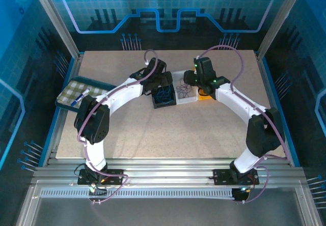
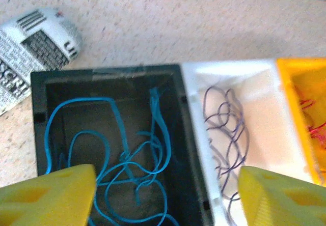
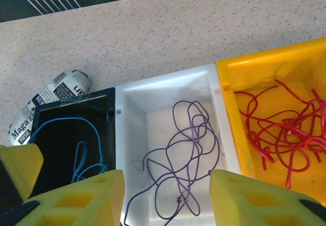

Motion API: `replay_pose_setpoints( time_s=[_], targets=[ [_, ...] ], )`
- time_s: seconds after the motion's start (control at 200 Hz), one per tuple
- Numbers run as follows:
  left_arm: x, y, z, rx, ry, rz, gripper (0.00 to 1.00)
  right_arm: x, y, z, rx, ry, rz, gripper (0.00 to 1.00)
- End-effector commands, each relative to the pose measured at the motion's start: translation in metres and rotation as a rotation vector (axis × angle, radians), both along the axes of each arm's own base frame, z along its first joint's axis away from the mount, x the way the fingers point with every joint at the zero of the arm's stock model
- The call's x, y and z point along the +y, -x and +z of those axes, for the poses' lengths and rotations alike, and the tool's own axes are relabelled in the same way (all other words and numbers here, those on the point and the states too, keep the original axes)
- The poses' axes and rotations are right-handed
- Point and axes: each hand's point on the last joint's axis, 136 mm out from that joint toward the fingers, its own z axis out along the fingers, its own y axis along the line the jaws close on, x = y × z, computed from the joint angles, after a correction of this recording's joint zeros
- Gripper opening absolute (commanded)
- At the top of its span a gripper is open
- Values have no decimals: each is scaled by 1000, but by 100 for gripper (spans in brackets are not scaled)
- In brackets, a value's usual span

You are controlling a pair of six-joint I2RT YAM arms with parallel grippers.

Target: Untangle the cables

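- The left end effector (image 2: pixel 165 198) hovers released, jaws wide, just above the blue cables (image 2: pixel 127 165) lying in the black bin (image 2: pixel 36 109).
- The right end effector (image 3: pixel 165 198) hangs released, jaws partly open, over the purple cables (image 3: pixel 188 149) in the white bin (image 3: pixel 163 91).
- The red cables (image 3: pixel 285 129) lie in the yellow bin (image 3: pixel 265 65), to its right.

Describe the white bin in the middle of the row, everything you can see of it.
The white bin is a small open rectangular tray that looks like smooth plastic, sitting upright on the speckled table. It is the middle one of a row, its sides against the black bin and the yellow bin. Inside lies one loose tangle of thin purple cable, looping over its floor.
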Motion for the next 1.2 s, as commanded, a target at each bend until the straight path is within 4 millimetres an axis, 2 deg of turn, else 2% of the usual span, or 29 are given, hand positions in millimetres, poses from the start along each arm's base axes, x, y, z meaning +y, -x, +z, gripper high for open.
replay_pose_setpoints(
  time_s=[0.0,0.06,0.18,0.295,0.375,0.475,0.515,0.566,0.616,0.661,0.681,0.696,0.776,0.906,0.981,1.096,1.191],
  targets=[
    [9,-6,42,-151,7,28,78,-25,-2,14,-44,45,-49,48],
    [30,-2,43,-175,-44,114,80,-42,-3,15,-50,72,-91,48],
    [95,18,32,-175,-225,347,85,-93,0,9,-41,135,-205,48],
    [159,55,14,-107,-402,515,92,-156,17,-12,7,241,-353,50],
    [204,88,-3,-40,-465,627,99,-187,29,-27,19,307,-404,50],
    [253,131,-22,20,-506,757,99,-205,40,-45,0,389,-406,53],
    [267,144,-26,19,-530,788,99,-208,46,-58,-17,438,-394,53],
    [284,160,-31,31,-503,858,99,-204,46,-63,-89,475,-354,55],
    [291,167,-34,25,-445,888,99,-193,45,-64,-201,495,-301,61],
    [294,168,-33,-1,-415,891,99,-185,47,-68,-263,469,-271,79],
    [294,167,-31,-22,-407,888,99,-182,48,-70,-284,449,-257,95],
    [293,166,-30,-36,-407,878,99,-178,49,-73,-297,430,-241,100],
    [293,158,-16,-99,-449,822,99,-160,51,-78,-378,388,-139,100],
    [299,150,-8,-129,-637,715,99,-154,44,-96,-375,328,-64,100],
    [292,139,-21,-138,-651,616,99,-153,45,-97,-374,300,-41,100],
    [274,122,-58,-131,-595,476,99,-153,45,-97,-382,303,-41,100],
    [268,102,-56,-180,-601,447,99,-153,44,-96,-385,304,-41,100]
  ],
)
